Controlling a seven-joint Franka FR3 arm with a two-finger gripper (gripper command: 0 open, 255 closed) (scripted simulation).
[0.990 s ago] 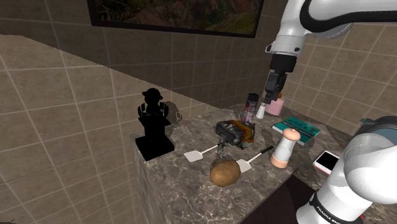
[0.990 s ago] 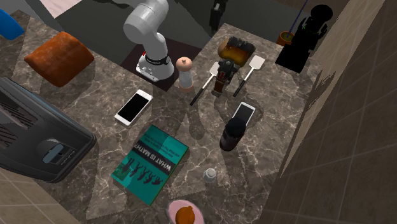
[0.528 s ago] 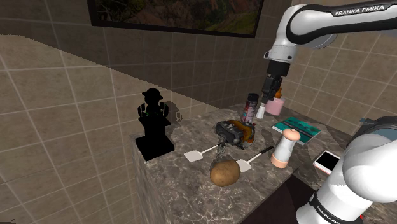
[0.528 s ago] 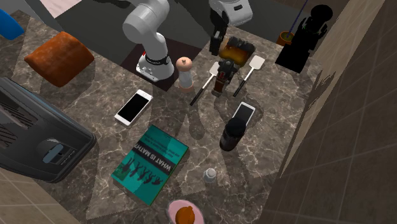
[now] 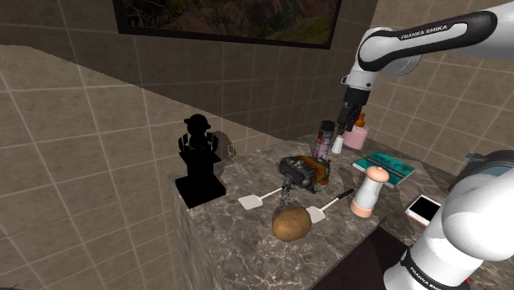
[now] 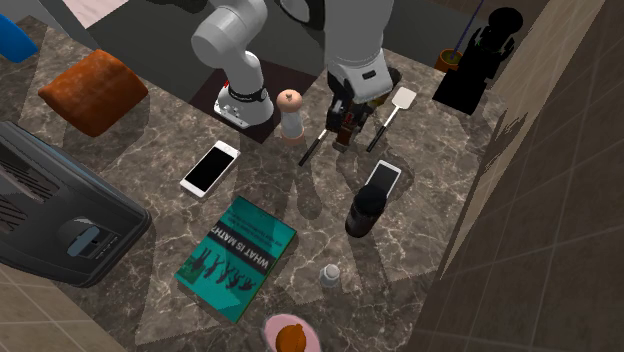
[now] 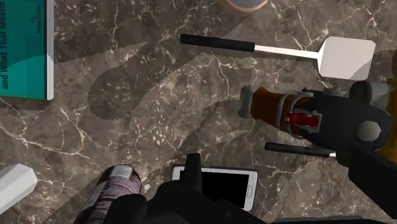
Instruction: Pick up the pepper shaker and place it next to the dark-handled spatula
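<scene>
The pepper shaker (image 6: 364, 210) is small and white. It stands upright near the teal book, away from a white phone (image 6: 382, 178). My black gripper (image 6: 342, 115) hangs open above the counter (image 5: 342, 128), clear of the shaker and holding nothing. In the wrist view the phone (image 7: 219, 183) lies under the gripper (image 7: 283, 191), with the shaker off to one side. The dark-handled spatula (image 6: 315, 140) lies flat next to a wooden mill (image 6: 290, 113). Its black handle (image 7: 216, 42) and white blade (image 7: 347, 56) show plainly.
A second spatula (image 6: 395, 110) and a brown-and-black object (image 7: 299, 114) lie between the spatulas. A tall dark cylinder (image 6: 329, 275), teal book (image 6: 235, 257), pink cup (image 6: 290, 337) and second phone (image 6: 210, 167) are nearby. A potato (image 5: 290, 223) sits near the counter's edge.
The arm has swung out over the counter: in the second exterior view the gripper came down from the top edge to above the spatulas. The fingers stayed open and nothing on the counter moved.
</scene>
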